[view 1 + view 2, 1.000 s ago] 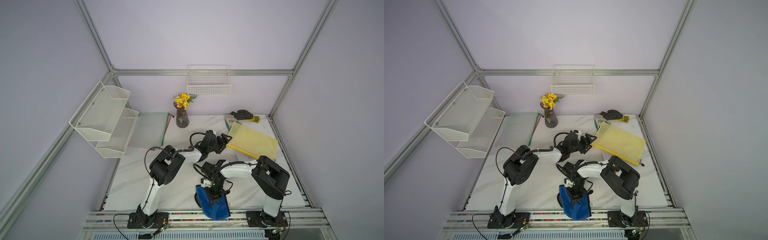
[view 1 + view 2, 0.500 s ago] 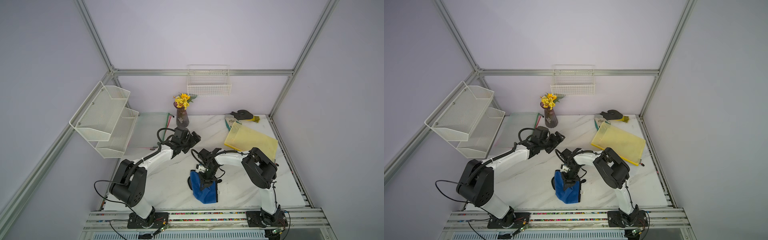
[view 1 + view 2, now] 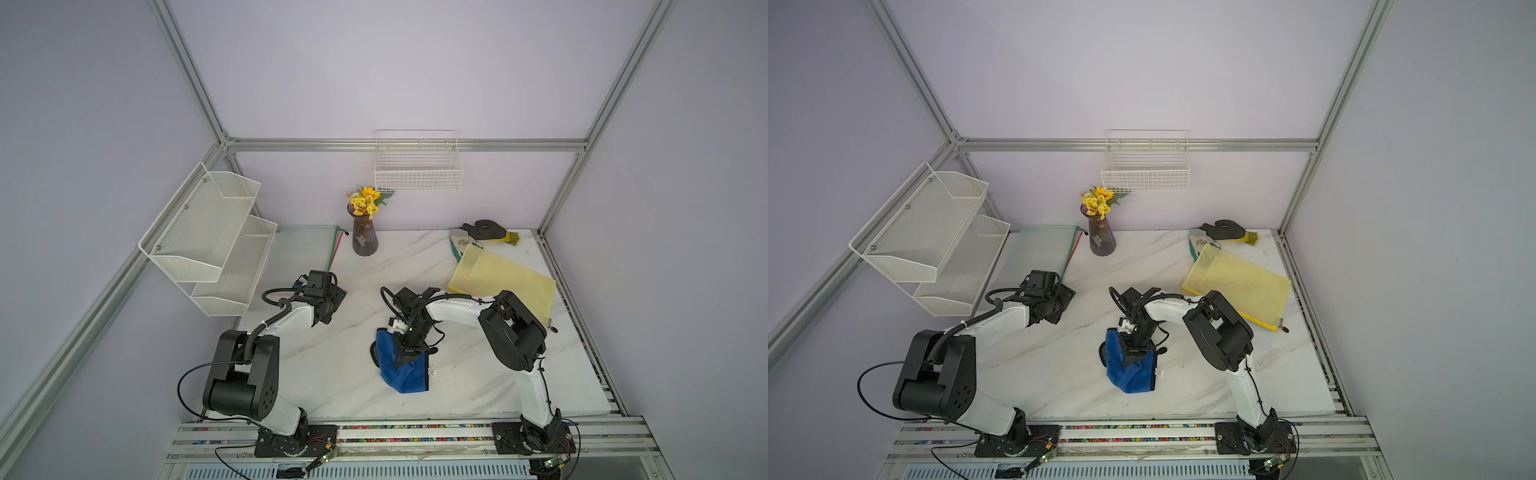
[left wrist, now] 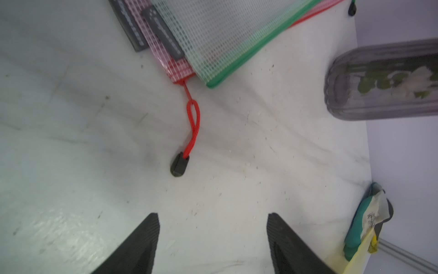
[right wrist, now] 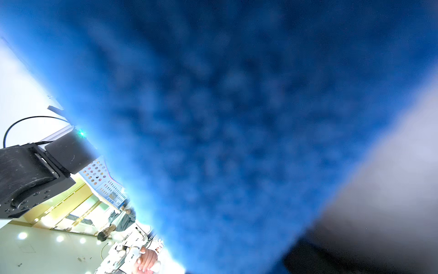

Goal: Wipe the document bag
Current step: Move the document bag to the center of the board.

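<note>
Stacked document bags point(image 3: 303, 249) back-left, just left of vase point(image 3: 365, 239) — gloves point(image 3: 484, 229) behind single document bag point(image 3: 505, 282) back-right — cloth point(image 3: 405, 374) front-centre.

We see a counter point(image 3: 332, 374) of white marble look, smooth with a faint sheen. The blue cloth point(image 3: 399, 374) is fluffy, napped fabric. The mesh document bag point(image 4: 225, 35) is translucent grid-woven plastic with green edging; the yellow document bag point(image 3: 507, 282), smooth translucent plastic. The vase point(image 3: 364, 239) looks like ribbed smoky glass. Shelf point(image 3: 199, 232) and basket point(image 3: 417, 178) are white-coated metal mesh and wire. The fingers point(image 4: 142, 244) of the left hand point(image 4: 212, 215) are matt black, finely ribbed.
</note>
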Controlling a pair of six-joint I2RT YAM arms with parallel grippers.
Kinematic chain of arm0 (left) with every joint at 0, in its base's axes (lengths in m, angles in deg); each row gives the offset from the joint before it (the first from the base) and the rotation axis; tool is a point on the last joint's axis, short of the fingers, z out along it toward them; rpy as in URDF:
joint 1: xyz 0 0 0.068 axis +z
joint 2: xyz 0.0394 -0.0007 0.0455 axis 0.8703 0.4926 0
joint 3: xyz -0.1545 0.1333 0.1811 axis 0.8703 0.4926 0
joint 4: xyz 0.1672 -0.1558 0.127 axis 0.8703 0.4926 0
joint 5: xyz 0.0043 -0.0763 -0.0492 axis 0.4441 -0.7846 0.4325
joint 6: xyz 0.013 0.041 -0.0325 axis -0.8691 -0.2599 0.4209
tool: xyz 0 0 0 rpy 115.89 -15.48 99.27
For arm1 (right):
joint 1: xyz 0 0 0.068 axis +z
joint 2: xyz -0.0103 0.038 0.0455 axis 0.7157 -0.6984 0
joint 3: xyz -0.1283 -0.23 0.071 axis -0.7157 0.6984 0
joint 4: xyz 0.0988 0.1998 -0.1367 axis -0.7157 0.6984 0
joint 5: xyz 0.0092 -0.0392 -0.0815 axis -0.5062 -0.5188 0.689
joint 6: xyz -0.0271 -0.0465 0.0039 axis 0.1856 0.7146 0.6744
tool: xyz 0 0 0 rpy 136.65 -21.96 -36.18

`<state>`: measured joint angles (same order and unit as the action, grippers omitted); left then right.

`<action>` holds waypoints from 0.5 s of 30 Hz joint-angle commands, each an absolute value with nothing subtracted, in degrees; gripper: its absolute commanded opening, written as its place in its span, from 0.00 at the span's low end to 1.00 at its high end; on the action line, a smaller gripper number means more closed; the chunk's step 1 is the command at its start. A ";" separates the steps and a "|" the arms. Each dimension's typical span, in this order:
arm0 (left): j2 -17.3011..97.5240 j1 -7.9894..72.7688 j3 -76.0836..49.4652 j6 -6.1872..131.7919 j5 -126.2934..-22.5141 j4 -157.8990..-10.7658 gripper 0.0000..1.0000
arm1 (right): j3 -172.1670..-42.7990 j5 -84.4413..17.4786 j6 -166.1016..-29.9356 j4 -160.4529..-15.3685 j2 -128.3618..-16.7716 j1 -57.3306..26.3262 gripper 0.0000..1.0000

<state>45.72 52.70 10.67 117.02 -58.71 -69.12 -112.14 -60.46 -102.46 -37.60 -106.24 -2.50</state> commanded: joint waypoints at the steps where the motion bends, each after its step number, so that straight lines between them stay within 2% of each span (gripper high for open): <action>1: 47.83 55.22 11.28 123.53 -57.34 -78.50 0.72 | -109.63 -40.48 -101.38 -44.03 -114.54 -4.48 0.00; 10: 57.38 60.67 10.78 125.09 -62.17 -95.18 0.64 | -110.61 -41.98 -100.42 -43.82 -115.87 -6.49 0.00; 12: 58.51 61.29 10.15 125.64 -62.15 -96.27 0.58 | -110.72 -42.04 -100.33 -43.58 -116.27 -6.67 0.00; 15: 59.99 62.02 8.82 125.61 -62.18 -97.07 0.57 | -110.88 -42.49 -100.15 -43.54 -116.71 -7.11 0.00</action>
<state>59.07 61.20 10.69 124.61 -62.14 -92.16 -114.08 -63.90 -101.19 -38.05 -108.56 -5.41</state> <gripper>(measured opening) 0.575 0.063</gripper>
